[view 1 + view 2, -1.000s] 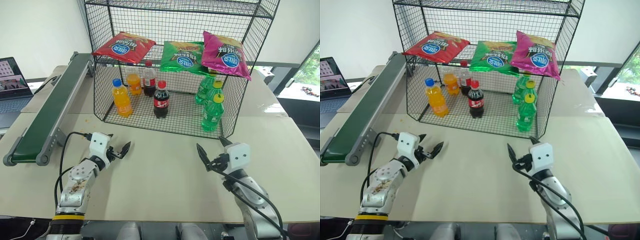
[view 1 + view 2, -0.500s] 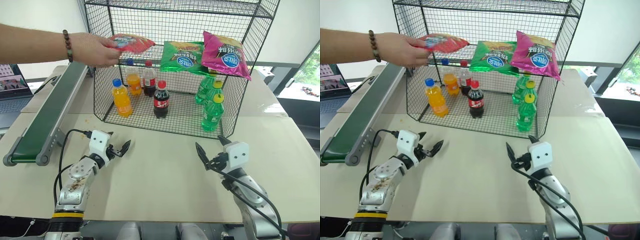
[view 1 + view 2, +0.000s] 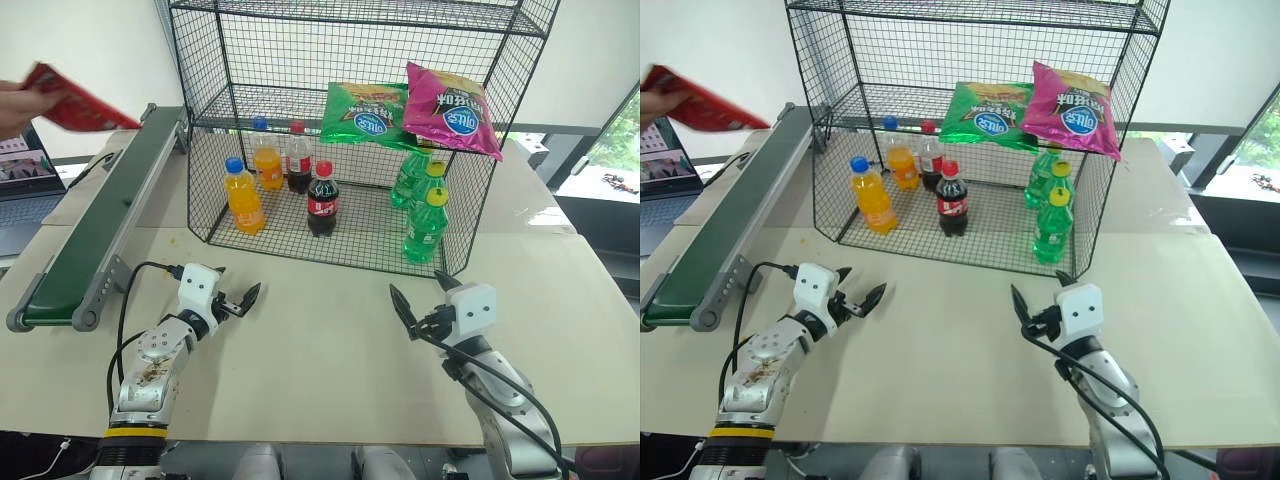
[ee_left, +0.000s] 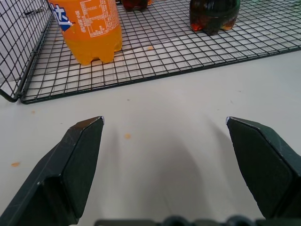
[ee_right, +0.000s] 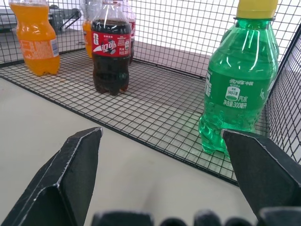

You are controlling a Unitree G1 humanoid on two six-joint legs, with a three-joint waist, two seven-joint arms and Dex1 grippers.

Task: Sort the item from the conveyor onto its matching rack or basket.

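Observation:
A person's hand [image 3: 8, 108] at the far left edge holds the red chip bag [image 3: 78, 102] in the air, left of the conveyor [image 3: 100, 225], with nothing on the green belt. The black wire rack [image 3: 300, 60] stands at the back of the table. My left gripper [image 3: 243, 290] is open and empty above the table, close to the conveyor's near end; in its wrist view the left gripper [image 4: 164, 120] faces the rack's bottom shelf. My right gripper [image 3: 415, 283] is open and empty in front of the rack's right corner, and the right gripper [image 5: 160, 132] faces the bottles.
A green chip bag [image 3: 365, 112] and a magenta chip bag [image 3: 452, 100] lie on the rack's middle shelf. Orange bottles [image 3: 243, 197], cola bottles [image 3: 322, 200] and green bottles [image 3: 425, 225] stand on the bottom shelf. A laptop [image 3: 20, 190] sits left of the conveyor.
A person's hand reached in, took the red chip bag off the rack's middle shelf and carried it away to the left. Both grippers stayed still and open.

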